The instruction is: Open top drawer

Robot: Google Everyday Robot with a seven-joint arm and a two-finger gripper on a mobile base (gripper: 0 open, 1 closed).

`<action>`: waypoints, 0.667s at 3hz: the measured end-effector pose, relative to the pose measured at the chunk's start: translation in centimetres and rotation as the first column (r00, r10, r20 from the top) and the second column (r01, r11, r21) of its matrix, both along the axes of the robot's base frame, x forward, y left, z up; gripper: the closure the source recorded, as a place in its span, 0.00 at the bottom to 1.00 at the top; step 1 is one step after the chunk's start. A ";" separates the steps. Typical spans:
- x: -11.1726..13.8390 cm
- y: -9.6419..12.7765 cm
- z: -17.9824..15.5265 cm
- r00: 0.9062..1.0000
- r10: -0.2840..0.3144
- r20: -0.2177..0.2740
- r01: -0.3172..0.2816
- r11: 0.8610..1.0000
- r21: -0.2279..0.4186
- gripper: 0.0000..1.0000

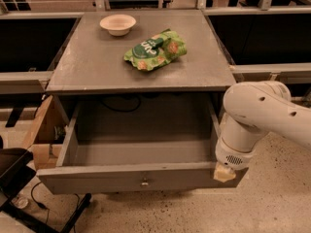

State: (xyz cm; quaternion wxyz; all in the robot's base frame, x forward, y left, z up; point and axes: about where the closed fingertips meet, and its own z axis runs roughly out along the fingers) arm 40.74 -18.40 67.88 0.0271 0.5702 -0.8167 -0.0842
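The top drawer is a wide grey wooden drawer under the grey cabinet top. It stands pulled far out towards me, and its deep box shows bare inside. A small round metal knob sits at the centre of its front panel. My gripper is at the end of the white arm, low at the drawer's front right corner, against the front panel's right end. Only a pale tip of it shows below the wrist.
On the cabinet top lie a green snack bag and a white bowl. A wooden box stands left of the drawer. A dark object and cables lie on the floor at the lower left. Dark benches flank the cabinet.
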 end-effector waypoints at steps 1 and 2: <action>-2.1 0.4 0.7 0.999 0.001 -0.034 -0.001 1.000 0.005 1.00; -2.1 0.4 0.7 0.999 0.001 -0.034 -0.001 1.000 0.005 1.00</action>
